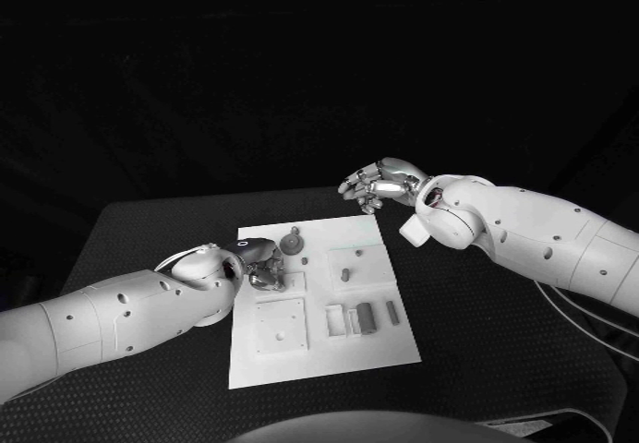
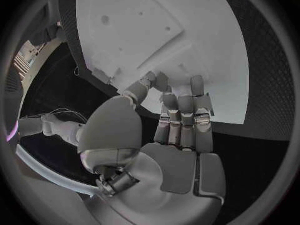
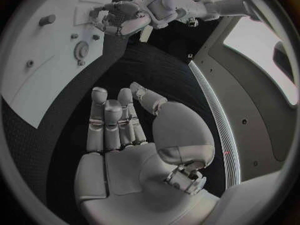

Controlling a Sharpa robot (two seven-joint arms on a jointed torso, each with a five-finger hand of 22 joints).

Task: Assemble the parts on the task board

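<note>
The white task board (image 1: 379, 349) lies in the middle of the black table. A round gear-like part (image 1: 293, 244) sits near its far edge, also seen in the right wrist view (image 3: 81, 50). A small peg (image 1: 345, 274) stands further in. My left hand (image 1: 261, 266) rests at the board's left edge beside the gear. Its fingers (image 2: 181, 117) are curled in, and I see nothing in them. My right hand (image 1: 382, 182) hovers past the board's far right corner. Its fingers (image 3: 112, 120) are bent inward around nothing.
A square plate (image 1: 281, 325) and several small rectangular blocks (image 1: 359, 318) lie on the near half of the board. Another peg (image 3: 47, 20) stands on the board. Black table (image 1: 506, 332) surrounds the board on all sides.
</note>
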